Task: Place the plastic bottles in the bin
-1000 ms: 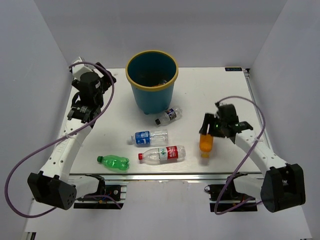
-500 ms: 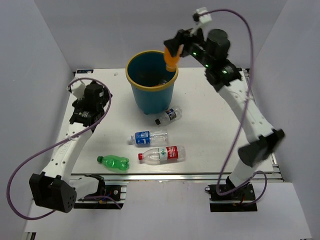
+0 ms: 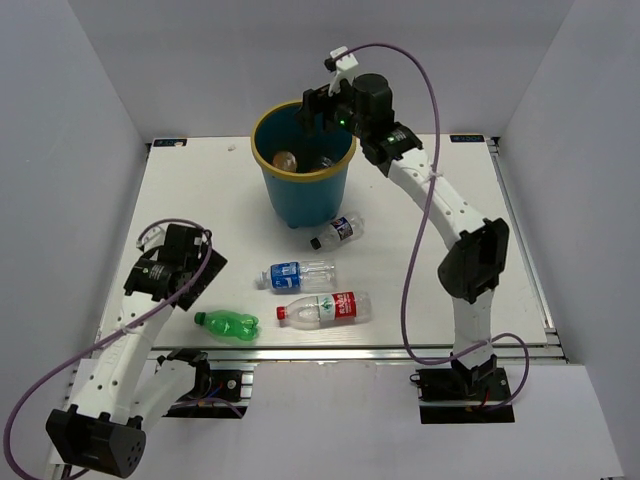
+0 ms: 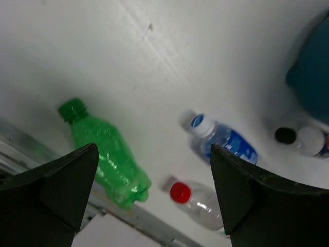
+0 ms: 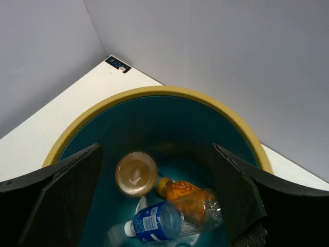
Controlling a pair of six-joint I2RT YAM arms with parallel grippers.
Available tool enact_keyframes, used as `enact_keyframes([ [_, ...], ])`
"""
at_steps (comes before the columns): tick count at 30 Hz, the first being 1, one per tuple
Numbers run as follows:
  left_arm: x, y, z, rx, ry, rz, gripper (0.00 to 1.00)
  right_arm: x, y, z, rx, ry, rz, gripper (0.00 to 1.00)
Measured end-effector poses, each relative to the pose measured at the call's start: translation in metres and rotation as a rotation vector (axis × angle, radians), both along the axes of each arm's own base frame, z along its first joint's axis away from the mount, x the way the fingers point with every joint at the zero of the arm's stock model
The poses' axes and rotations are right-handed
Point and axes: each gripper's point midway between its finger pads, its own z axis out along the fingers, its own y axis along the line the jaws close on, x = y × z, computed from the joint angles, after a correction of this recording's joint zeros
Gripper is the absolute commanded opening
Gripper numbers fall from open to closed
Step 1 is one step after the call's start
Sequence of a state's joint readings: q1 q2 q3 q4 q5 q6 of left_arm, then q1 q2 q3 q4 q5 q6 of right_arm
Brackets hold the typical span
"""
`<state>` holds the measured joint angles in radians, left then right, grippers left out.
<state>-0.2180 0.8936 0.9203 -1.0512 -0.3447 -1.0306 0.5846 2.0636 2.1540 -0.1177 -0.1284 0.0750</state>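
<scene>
white table [image 3: 200, 200], pale grey walls [image 3: 80, 90] around it. left gripper [image 4: 154, 170] hangs spread and empty near the green bottle [image 3: 228, 322]. the green bottle, clear blue-label bottle [image 3: 300, 273] and red-label bottle [image 3: 325, 309] lie left-right, caps left; the small bottle [image 3: 336, 232] lies diagonally by the teal bin [image 3: 300, 195], which holds an end-on orange bottle [image 5: 136, 174], a lying orange bottle [image 5: 190, 198] and a blue-labelled bottle [image 5: 154, 221]. right gripper [image 3: 312, 105] gapes empty above the bin.

— What sits on the white tabletop [image 3: 200, 190]?
— The bin [image 3: 303, 190] stands at twelve o'clock, a black-capped bottle [image 3: 337, 232] just beside its base. The blue-labelled bottle [image 3: 300, 274] and red-labelled bottle [image 3: 325, 309] lie at six, the green bottle [image 3: 227, 323] at seven
</scene>
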Motion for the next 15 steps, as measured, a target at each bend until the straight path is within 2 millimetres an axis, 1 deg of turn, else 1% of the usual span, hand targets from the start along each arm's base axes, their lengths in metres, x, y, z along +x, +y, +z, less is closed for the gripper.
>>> enact_keyframes([
  [1,-0.011,-0.004,-0.01,-0.025,0.045,-0.011,0.98,-0.005,-0.004,0.004,-0.004,-0.009,-0.002,0.89],
  [3,-0.03,-0.012,-0.028,-0.076,0.114,-0.027,0.98,-0.016,-0.015,0.021,-0.007,-0.044,-0.008,0.89],
  [7,-0.066,-0.029,-0.065,-0.183,0.241,-0.052,0.98,-0.046,-0.041,0.06,-0.004,-0.146,-0.029,0.89],
  [9,-0.08,-0.036,-0.081,-0.231,0.301,-0.058,0.98,-0.057,-0.054,0.073,-0.005,-0.188,-0.046,0.89],
  [11,-0.091,-0.04,-0.092,-0.26,0.35,-0.054,0.98,-0.063,-0.062,0.078,-0.011,-0.214,-0.059,0.89],
  [12,-0.095,-0.041,-0.095,-0.269,0.368,-0.05,0.98,-0.064,-0.065,0.078,-0.017,-0.218,-0.063,0.89],
  [13,-0.096,-0.042,-0.096,-0.273,0.374,-0.047,0.98,-0.064,-0.067,0.076,-0.021,-0.222,-0.069,0.89],
  [15,-0.095,-0.041,-0.096,-0.273,0.373,-0.034,0.98,-0.061,-0.074,0.066,-0.039,-0.213,-0.083,0.89],
])
